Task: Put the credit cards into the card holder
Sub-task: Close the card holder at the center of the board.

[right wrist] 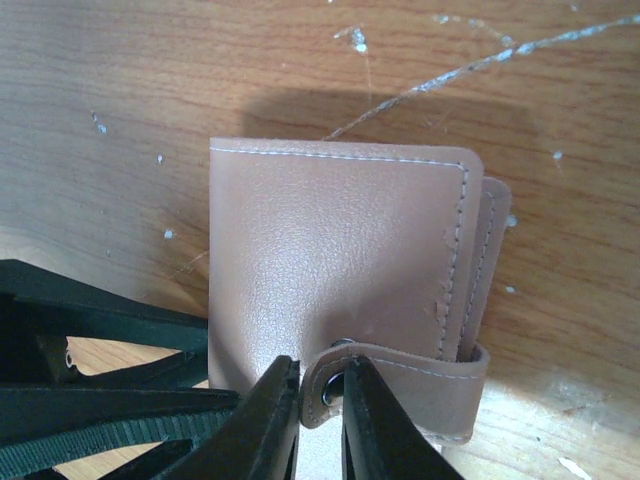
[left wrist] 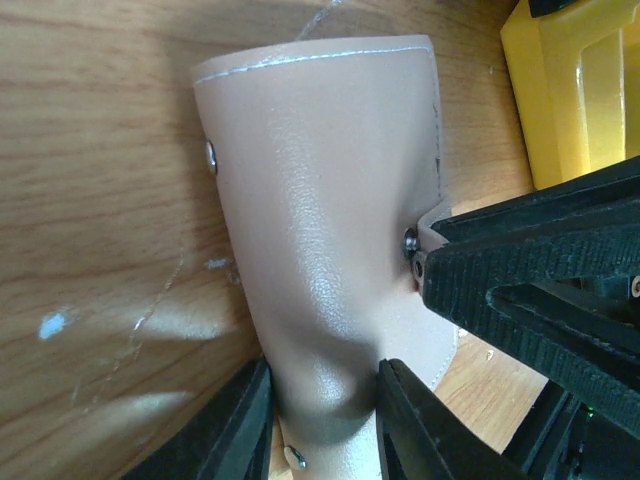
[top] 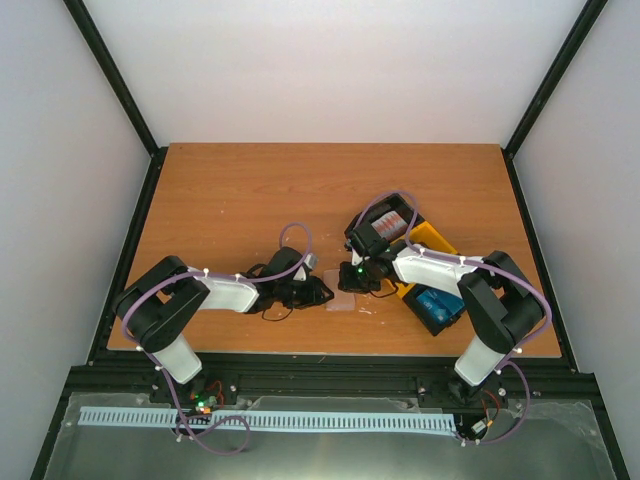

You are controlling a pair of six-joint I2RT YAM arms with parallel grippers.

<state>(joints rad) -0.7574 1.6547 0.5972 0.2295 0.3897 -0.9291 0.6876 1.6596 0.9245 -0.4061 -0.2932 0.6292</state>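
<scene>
Top view: both arms meet mid-desk (top: 250, 190). The card holder (top: 345, 302) is only a pale patch between them, mostly hidden by the wrists.

Left wrist view: holder tan, folded shut, on the wood. Left hand (left wrist: 322, 378) narrow, pinching the holder's near end, with the leather dented between the fingers.

Right wrist view gives what the others hide. The closure strap (right wrist: 420, 375) wraps round the holder's edge. Right hand (right wrist: 322, 372) is nearly closed, nipping the strap's tab at the snap (right wrist: 328, 395).

Black-and-yellow tray (top: 437, 240) sits just right of the holder, partly under the right arm. A blue card (top: 438, 302) lies in its near compartment. What look like red cards (top: 392, 220) are in the far one, half covered by the right wrist.
</scene>
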